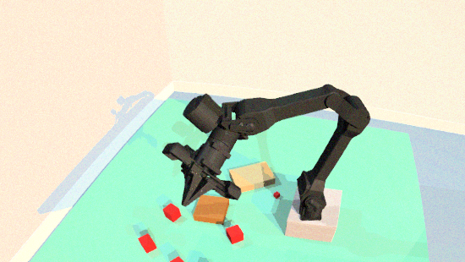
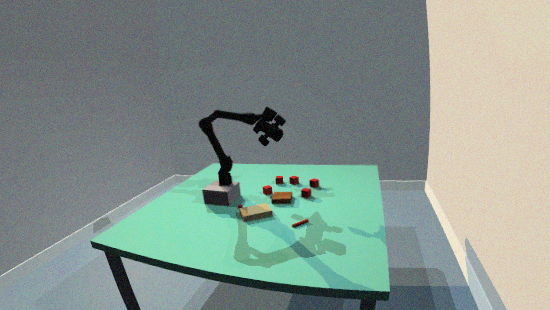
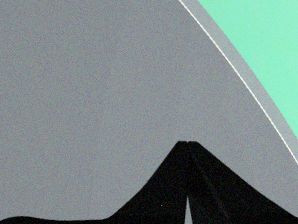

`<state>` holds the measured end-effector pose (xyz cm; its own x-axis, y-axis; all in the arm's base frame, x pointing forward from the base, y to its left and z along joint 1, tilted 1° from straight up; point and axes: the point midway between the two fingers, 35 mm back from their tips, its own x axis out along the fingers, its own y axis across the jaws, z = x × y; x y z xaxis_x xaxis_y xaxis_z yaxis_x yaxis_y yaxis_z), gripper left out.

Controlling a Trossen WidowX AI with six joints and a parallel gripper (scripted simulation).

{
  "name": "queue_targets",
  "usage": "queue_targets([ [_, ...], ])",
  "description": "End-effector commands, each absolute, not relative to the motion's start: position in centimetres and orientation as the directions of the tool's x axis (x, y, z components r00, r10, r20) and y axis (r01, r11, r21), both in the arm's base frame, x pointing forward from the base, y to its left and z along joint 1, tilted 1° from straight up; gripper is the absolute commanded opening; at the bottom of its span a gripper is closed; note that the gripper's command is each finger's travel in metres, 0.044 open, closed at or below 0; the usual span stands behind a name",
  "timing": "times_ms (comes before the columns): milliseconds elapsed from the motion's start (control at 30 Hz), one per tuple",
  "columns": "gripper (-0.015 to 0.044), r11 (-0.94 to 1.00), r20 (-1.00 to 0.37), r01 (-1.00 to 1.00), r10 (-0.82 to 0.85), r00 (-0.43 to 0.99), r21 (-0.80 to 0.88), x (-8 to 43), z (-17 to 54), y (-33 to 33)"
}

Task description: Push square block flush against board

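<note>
In the top view, the gripper [image 1: 184, 204] [image 2: 270, 128] [image 3: 186, 151] has its fingers clenched together with nothing between them; a closed tip presents one narrow pushing surface, which suits a task that forbids lifting. The orange square block [image 1: 210, 209] [image 2: 281, 198] lies flat on the green tabletop [image 1: 372, 169] [image 2: 165, 230] [image 3: 265, 50], near the tan rectangular board [image 1: 252, 175] [image 2: 256, 212] but apart from it. Red cubes [image 1: 172, 212] [image 2: 306, 193] stand around the block; the push path should avoid them. The pale base block [image 1: 330, 230] [image 2: 215, 196] supports the arm. In the exterior view, the gripper is raised well above both parts, and contact is not yet established. The block and board lie at differing angles, so the push must also square the faces and bring one pair of edges even. A red rod [image 2: 300, 223] lies beyond the board, apart from both parts. In the wrist view, the fingertips meet; neither part is visible. Lowering beside the block's far side is the probable next step.
</note>
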<state>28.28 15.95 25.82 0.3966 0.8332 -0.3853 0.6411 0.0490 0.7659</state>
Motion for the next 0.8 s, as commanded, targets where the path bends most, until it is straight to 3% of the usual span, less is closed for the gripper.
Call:
queue_targets([
  [0, 0.0, 0.134, -0.428, 0.576, 0.804, 0.412, 0.806, 29.0, 24.6, 15.5],
  [367, 0.0, 0.375, -0.531, 0.397, 0.73, 0.431, 0.838, 30.4, 21.4, 14.4],
  [767, 0.0, 0.634, -0.641, 0.182, 0.637, 0.428, 0.751, 31.4, 18.0, 12.9],
])
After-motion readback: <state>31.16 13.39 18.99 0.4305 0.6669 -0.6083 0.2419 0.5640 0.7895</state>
